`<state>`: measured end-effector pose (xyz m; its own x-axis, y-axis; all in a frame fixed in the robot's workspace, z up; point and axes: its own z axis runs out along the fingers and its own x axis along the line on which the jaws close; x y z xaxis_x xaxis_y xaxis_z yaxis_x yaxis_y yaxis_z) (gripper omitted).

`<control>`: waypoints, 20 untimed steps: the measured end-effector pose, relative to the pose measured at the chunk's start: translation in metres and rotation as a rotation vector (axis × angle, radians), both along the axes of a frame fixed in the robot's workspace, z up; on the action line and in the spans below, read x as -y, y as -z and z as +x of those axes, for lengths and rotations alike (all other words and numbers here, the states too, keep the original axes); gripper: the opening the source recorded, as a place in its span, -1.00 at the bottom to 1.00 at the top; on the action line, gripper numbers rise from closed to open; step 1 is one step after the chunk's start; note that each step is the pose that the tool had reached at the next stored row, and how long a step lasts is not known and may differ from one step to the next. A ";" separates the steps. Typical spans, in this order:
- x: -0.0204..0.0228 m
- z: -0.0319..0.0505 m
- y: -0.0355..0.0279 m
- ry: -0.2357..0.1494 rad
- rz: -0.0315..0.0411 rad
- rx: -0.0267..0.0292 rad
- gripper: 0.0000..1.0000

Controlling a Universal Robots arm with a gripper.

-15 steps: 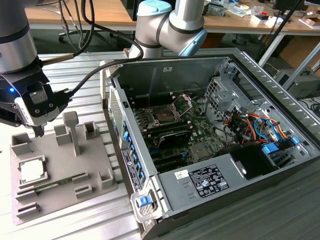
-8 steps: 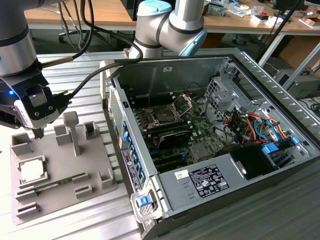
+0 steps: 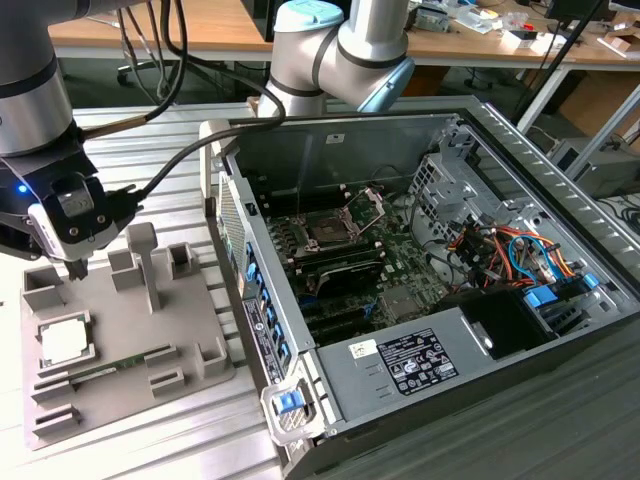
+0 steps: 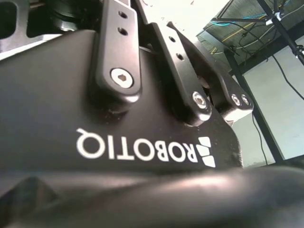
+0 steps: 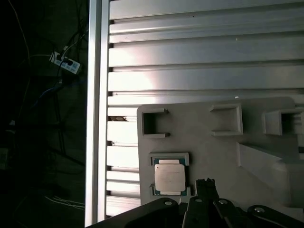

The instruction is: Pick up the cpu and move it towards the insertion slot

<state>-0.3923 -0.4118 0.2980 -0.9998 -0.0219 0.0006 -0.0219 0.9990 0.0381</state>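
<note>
Gripper [image 3: 76, 264] fingertips [image 5: 205, 185] together, well above cpu [image 5: 169, 178]

There is one small flat silver-white square cpu [image 3: 62, 343], one pale grey moulded plastic tray [image 3: 112, 398], one open grey metal computer case [image 3: 330, 150], one square metal-framed insertion slot [image 3: 330, 232] with a dark centre (a single socket), and one black robot gripper [image 3: 78, 262].

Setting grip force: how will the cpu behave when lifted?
Probably stiff and light: the cpu is a thin flat plate. Its smooth silvery top may be slippery. Lying flat in the tray recess, it shouldn't tip or roll.
</note>
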 end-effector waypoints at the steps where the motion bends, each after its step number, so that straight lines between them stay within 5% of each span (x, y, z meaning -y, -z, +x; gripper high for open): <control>1: 0.0001 0.0000 0.0002 0.000 0.0000 0.0001 -0.79; 20: 0.0015 -0.0002 0.0047 -0.001 0.0001 0.0001 -0.79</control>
<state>-0.3925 -0.4132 0.2933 -0.9997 -0.0232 0.0005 -0.0231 0.9990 0.0382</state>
